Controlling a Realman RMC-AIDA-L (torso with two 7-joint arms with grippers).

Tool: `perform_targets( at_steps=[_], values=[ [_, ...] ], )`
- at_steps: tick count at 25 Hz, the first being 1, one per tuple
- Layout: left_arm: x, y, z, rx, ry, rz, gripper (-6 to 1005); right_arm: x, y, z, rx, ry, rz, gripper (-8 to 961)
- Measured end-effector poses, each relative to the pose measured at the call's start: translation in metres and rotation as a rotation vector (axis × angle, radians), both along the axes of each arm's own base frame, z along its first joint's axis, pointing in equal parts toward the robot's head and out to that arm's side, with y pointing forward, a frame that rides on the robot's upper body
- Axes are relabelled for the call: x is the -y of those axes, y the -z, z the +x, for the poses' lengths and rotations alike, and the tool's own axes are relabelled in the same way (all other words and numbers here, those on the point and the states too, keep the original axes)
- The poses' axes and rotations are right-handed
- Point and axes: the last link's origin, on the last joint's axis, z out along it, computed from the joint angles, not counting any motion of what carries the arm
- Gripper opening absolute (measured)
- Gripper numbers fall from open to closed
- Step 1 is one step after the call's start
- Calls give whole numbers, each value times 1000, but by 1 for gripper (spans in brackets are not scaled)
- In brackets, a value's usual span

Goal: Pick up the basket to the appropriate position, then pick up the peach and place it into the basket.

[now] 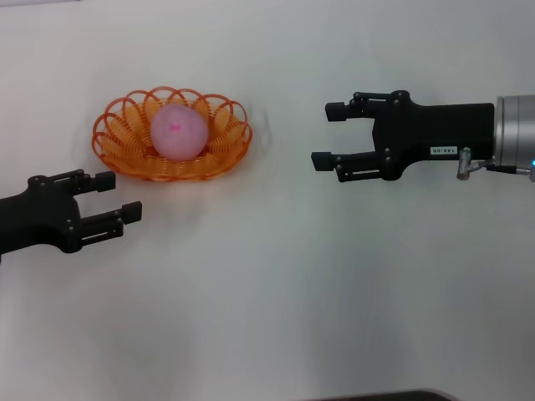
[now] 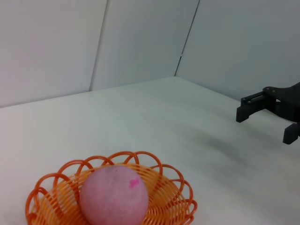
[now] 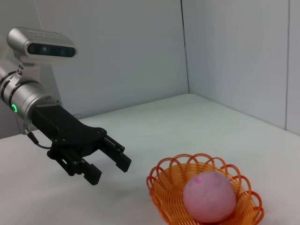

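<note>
The orange wire basket [image 1: 129,157] rests on the white table at the upper left. The pale-pink peach [image 1: 177,130] lies inside it, its darker pink spot facing up. The basket [image 2: 168,201] and peach [image 2: 114,195] also show in the left wrist view, and the basket [image 3: 164,185] and peach [image 3: 209,196] show in the right wrist view. My left gripper [image 1: 117,197] is open and empty, just in front of the basket. My right gripper [image 1: 324,134] is open and empty, well to the right of the basket.
The white table [image 1: 267,301] stretches out around the basket. White walls [image 2: 140,42] close off the far side. My right gripper [image 2: 265,119] shows far off in the left wrist view, my left gripper [image 3: 110,164] in the right wrist view.
</note>
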Motion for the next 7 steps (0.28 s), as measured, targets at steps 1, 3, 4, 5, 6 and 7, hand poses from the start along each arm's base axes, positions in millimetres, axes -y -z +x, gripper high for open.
perform_targets(
  at_steps=[1,3,4,5,6,7],
  values=[
    [0,0,0,0,0,-1,691,0,0,0,0,0,0,838],
    [0,0,0,0,1,-2,690,0,0,0,0,1,-1,838],
    [0,0,0,0,1,-2,690,0,0,0,0,1,-1,838],
    [0,0,0,0,1,-2,690,0,0,0,0,0,-1,838],
    [0,0,0,0,1,-3,690,0,0,0,0,0,-1,838],
    [0,0,1,0,2,-3,690,0,0,0,0,-1,-1,838]
  ],
)
